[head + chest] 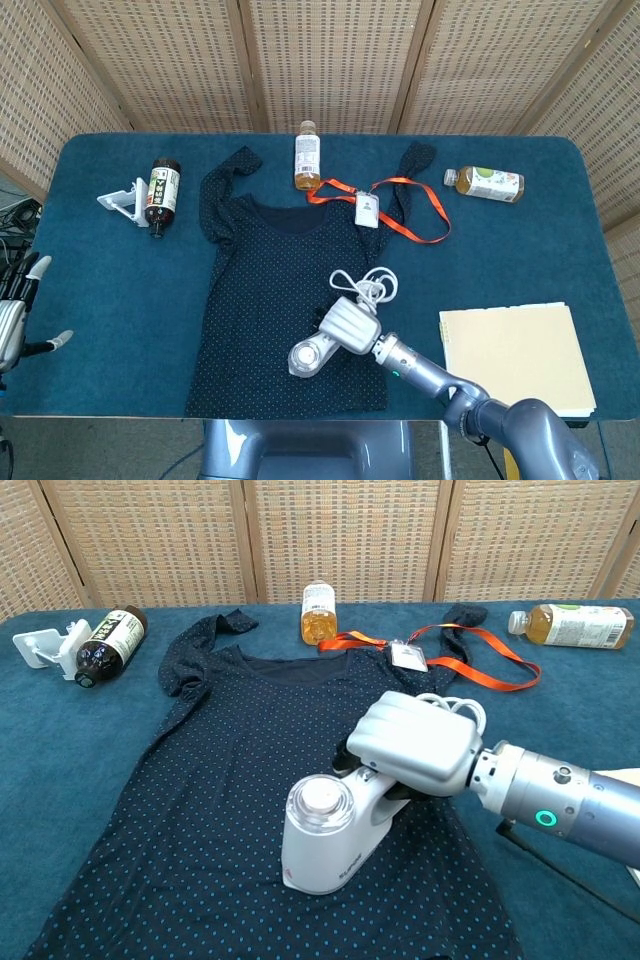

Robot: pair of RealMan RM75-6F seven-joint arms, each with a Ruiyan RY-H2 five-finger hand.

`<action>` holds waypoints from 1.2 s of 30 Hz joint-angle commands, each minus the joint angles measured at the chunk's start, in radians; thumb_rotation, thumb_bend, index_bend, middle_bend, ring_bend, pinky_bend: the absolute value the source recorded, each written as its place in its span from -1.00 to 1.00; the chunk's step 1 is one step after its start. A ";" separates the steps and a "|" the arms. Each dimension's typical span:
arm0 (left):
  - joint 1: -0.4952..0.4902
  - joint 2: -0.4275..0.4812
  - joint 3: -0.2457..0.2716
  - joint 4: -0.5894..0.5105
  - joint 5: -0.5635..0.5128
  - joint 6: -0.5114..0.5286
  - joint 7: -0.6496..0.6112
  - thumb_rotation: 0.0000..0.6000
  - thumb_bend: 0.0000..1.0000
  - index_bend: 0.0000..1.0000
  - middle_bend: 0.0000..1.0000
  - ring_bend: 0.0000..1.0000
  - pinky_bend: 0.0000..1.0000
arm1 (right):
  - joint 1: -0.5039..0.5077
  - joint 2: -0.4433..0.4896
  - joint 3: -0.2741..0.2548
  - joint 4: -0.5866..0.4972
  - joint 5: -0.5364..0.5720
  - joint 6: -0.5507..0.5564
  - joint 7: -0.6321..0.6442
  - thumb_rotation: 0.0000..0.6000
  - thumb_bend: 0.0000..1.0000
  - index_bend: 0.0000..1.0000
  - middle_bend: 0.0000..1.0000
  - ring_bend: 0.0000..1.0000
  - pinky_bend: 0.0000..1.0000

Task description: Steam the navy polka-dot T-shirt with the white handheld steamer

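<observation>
The right hand (415,748) had its fingers (400,763) wrapped fully around the handle of the white plastic handheld steamer (328,832), which stood head-down just ahead of the fingers on the lower middle of the navy polka-dot cotton T-shirt (240,780). The steamer looked rigid and fairly weighty, probably top-heavy with water, so the handle seemed the right place to hold it; its smooth shell could slip in a loose grasp. The shirt lay spread flat on the blue cloth-covered table (120,270); being thin and limp, it would likely bunch or drag under the steamer's head unless this glided lightly. Just behind the fingers the coiled white cord (366,286) rested on the fabric and might snag. Well to the left, the left hand (12,318) hung off the table's edge, fingers apart and holding nothing.
</observation>
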 commanded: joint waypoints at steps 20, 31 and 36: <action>0.002 0.003 0.002 -0.014 0.007 0.008 0.008 1.00 -1.00 -1.00 -1.00 -1.00 -1.00 | -0.036 0.068 0.011 0.145 0.029 -0.001 -0.011 1.00 1.00 0.65 0.36 0.55 0.94; 0.005 0.007 0.001 -0.004 0.007 0.010 -0.011 1.00 -1.00 -1.00 -1.00 -1.00 -1.00 | 0.014 0.134 0.173 0.122 0.160 0.000 0.033 1.00 1.00 0.65 0.36 0.55 0.94; 0.006 0.007 0.002 -0.003 0.010 0.012 -0.014 1.00 -1.00 -1.00 -1.00 -1.00 -1.00 | 0.028 0.194 0.261 0.127 0.255 -0.050 0.033 1.00 1.00 0.65 0.36 0.55 0.94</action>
